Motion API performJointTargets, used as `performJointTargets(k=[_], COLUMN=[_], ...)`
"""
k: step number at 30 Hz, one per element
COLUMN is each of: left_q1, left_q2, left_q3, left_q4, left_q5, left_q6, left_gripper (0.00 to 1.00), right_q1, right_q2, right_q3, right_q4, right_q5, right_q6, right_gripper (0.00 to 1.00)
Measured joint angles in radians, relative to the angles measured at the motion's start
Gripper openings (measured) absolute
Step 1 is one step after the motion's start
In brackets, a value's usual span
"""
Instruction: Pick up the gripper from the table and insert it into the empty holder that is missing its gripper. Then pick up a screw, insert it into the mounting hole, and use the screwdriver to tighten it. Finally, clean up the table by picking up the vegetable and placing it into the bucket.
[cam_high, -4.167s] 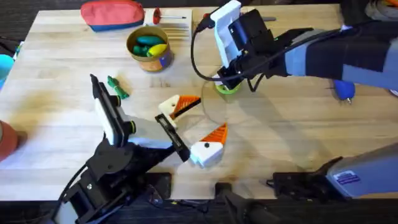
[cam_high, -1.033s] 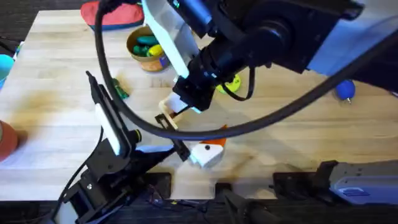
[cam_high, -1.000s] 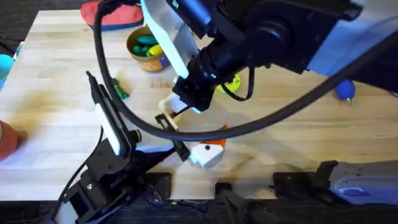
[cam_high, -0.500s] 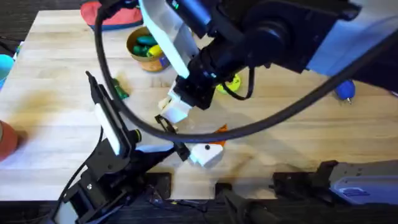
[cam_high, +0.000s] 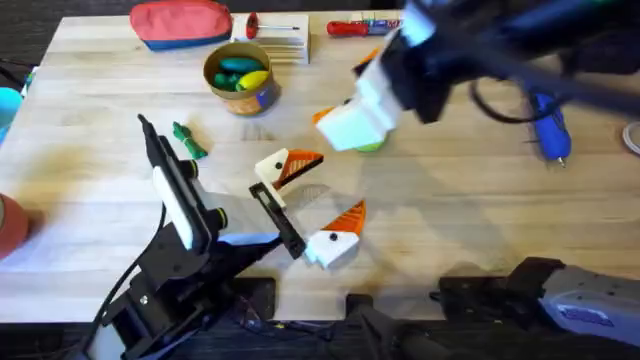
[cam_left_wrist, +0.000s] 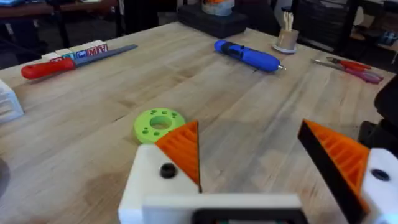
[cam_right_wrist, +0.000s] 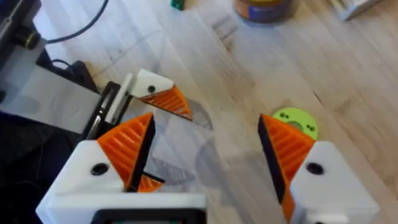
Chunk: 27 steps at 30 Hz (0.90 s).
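Both end effectors are open and empty: the left end effector (cam_left_wrist: 273, 168) is held above the bench (cam_high: 470, 230), and the right end effector (cam_right_wrist: 205, 162) hangs above the green disc (cam_high: 370, 146). The vegetable (cam_high: 188, 140) lies on the bench near the bucket (cam_high: 240, 78), which holds toy food. The screwdriver (cam_high: 549, 125) lies at the far right, well apart from both; whether the small black gripper piece or the empty holder is visible cannot be told.
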Motion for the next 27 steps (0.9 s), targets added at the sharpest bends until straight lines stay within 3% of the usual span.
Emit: performJointTargets(k=[13,19,26,27], left_q1=[0.000,0.000,0.000,0.000], left_q2=[0.000,0.000,0.000,0.000], left_q3=[0.000,0.000,0.000,0.000], left_q4=[0.000,0.000,0.000,0.000], left_q5=[0.000,0.000,0.000,0.000], left_q6=[0.000,0.000,0.000,0.000], left_gripper=[0.987,0.987,0.990,0.931], right_q1=[-0.268,-0.286,-0.286,-0.286], right_q2=[-0.349,-0.448,-0.449,-0.447], right_q3=[0.000,-0.054,-0.151,-0.153], right_q4=[-0.333,-0.365,-0.366,-0.364], right_q5=[-0.010,-0.113,-0.200,-0.204], right_q6=[-0.100,-0.183,-0.210,-0.211], right_gripper=[0.993,0.993,0.993,0.993])
